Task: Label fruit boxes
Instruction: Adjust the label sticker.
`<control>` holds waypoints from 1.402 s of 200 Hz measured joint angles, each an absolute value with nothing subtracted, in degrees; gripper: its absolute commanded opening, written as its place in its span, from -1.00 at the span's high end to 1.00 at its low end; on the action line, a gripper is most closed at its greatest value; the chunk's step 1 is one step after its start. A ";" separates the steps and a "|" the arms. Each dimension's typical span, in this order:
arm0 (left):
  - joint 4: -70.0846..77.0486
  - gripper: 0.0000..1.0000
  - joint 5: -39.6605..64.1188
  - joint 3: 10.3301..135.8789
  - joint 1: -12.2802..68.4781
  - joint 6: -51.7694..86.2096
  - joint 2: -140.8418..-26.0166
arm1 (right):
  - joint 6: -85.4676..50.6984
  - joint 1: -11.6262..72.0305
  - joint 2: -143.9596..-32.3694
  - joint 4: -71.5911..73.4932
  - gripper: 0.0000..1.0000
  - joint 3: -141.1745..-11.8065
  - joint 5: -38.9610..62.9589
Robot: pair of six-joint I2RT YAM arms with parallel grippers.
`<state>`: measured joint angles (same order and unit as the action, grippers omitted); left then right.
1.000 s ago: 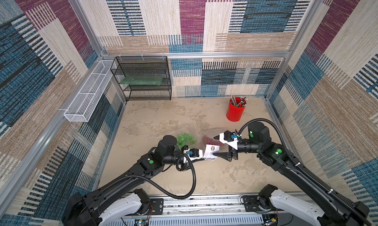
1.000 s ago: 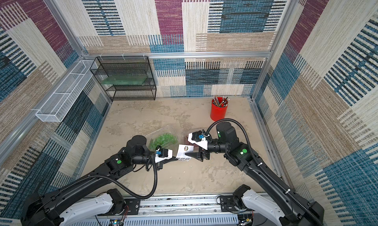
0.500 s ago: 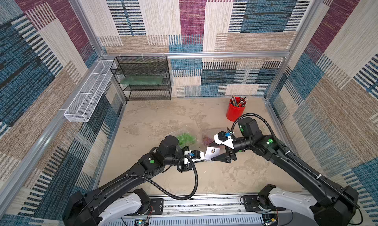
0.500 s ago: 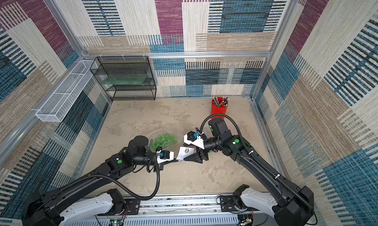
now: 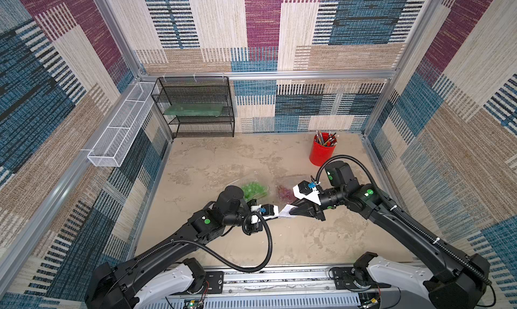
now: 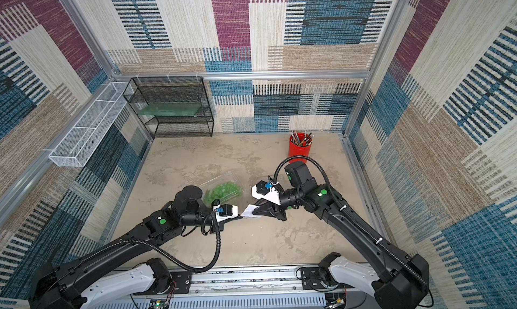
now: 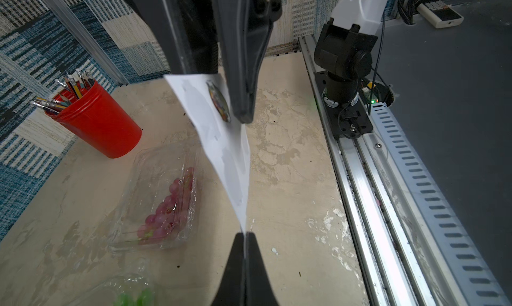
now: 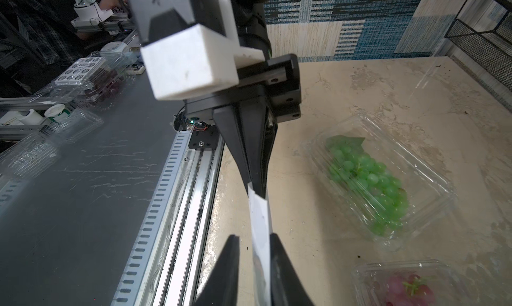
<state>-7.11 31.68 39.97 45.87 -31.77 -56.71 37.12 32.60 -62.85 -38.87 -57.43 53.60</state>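
Sticker sheet (image 7: 221,152), 1 pc: L gripper (image 7: 244,235) clamped one end, R gripper (image 5: 292,212) closing on other. Green-grape punnet (image 8: 368,180), red-grape punnet (image 7: 166,202): sat on table (image 5: 223,159) nearby.

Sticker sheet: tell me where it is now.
In both top views the sticker sheet is held in mid-air at front centre, pinched by the left gripper, with the right gripper closing on it, just in front of the green-grape punnet and red-grape punnet.

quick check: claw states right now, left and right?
left claw: closed, pinching one end of the white sticker sheet.
right claw: closing on the other end of the same sheet.
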 measured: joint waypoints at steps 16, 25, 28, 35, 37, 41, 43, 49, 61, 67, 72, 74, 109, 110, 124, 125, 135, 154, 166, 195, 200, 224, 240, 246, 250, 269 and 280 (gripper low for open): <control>-7.11 0.92 31.73 39.97 45.87 -31.70 -56.71 | 37.12 32.34 -62.87 -38.87 1.00 -57.47 53.60; -7.03 0.85 31.75 39.97 45.87 -31.66 -56.71 | 37.26 32.16 -62.87 -38.85 1.00 -57.47 53.60; -7.01 0.84 31.79 39.97 45.87 -31.66 -56.71 | 37.36 32.10 -62.87 -38.85 1.00 -57.47 53.60; -6.98 0.82 32.08 39.97 45.87 -31.64 -56.71 | 37.36 31.99 -62.87 -38.85 1.00 -57.47 53.74; -6.96 0.82 32.16 39.97 45.87 -31.64 -56.71 | 37.36 31.94 -62.87 -38.85 1.00 -57.47 53.80; -6.92 0.81 32.34 39.97 45.87 -31.64 -56.71 | 37.36 31.86 -62.87 -38.85 1.00 -57.47 53.93; -6.87 0.81 32.42 39.97 45.87 -31.64 -56.71 | 37.36 31.81 -62.87 -38.85 1.00 -57.47 53.98; -6.83 0.81 32.75 39.97 45.87 -31.62 -56.71 | 37.36 31.68 -62.87 -38.85 1.00 -57.47 53.98; -6.74 0.80 33.30 39.97 45.87 -31.59 -56.71 | 37.41 31.46 -62.83 -38.85 1.00 -57.49 54.11; -6.68 0.77 33.39 39.94 45.87 -31.59 -56.69 | 37.52 31.40 -62.81 -38.85 1.00 -57.49 54.28; -6.59 0.75 33.41 39.94 45.87 -31.59 -56.69 | 37.54 31.38 -62.76 -38.83 1.00 -57.49 54.41; -6.55 0.74 33.41 39.94 45.87 -31.59 -56.69 | 37.54 31.38 -62.74 -38.83 1.00 -57.49 54.43; -5.32 0.60 34.20 39.64 45.87 -31.14 -56.55 | 37.54 31.38 -62.65 -38.83 1.00 -57.49 54.52; -5.30 0.60 34.24 39.62 45.87 -31.14 -56.53 | 37.54 31.38 -62.65 -38.83 1.00 -57.49 54.54; -5.15 0.60 34.59 39.42 45.87 -30.76 -56.42 | 37.54 31.38 -62.65 -38.83 1.00 -57.49 54.92; -5.13 0.61 34.61 39.42 45.87 -30.72 -56.42 | 37.54 31.38 -62.65 -38.83 1.00 -57.49 54.92; -4.97 0.66 34.70 39.31 45.87 -30.50 -56.27 | 37.54 31.38 -62.65 -38.81 1.00 -57.49 55.05; -4.49 0.76 34.70 39.22 45.87 -30.33 -56.12 | 37.54 31.38 -62.65 -38.79 1.00 -57.49 55.33; -4.40 0.78 34.70 39.22 45.87 -30.17 -56.12 | 37.54 31.38 -62.65 -38.76 1.00 -57.49 55.55; -3.64 0.88 34.72 39.22 45.87 -30.04 -56.16 | 37.54 31.38 -62.67 -38.74 1.00 -57.49 56.01; -3.57 0.92 34.76 39.22 45.87 -29.95 -56.21 | 37.54 31.38 -62.67 -38.74 1.00 -57.49 56.05; -3.40 1.00 34.89 39.24 45.87 -29.80 -56.47 | 37.54 31.38 -62.65 -38.72 1.00 -57.47 56.25; -3.38 1.00 34.87 39.27 45.87 -29.67 -56.53 | 37.56 31.38 -62.65 -38.65 0.60 -57.45 56.38; -3.33 1.00 34.79 39.27 45.87 -29.50 -56.53 | 37.60 31.31 -62.61 -38.57 0.47 -57.41 56.36; -3.29 1.00 34.68 39.27 45.87 -29.36 -56.53 | 37.63 31.20 -62.52 -38.52 0.40 -57.36 56.31; -3.27 1.00 32.75 39.27 45.87 -28.45 -56.49 | 37.74 31.00 -61.08 -37.30 0.13 -57.01 54.61; -3.20 1.00 31.40 39.20 45.87 -27.88 -56.45 | 37.32 30.98 -59.40 -35.59 0.13 -56.14 52.71</control>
<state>-3.20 31.40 39.20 45.87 -27.88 -56.45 37.32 30.98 -59.40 -35.59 -56.14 52.71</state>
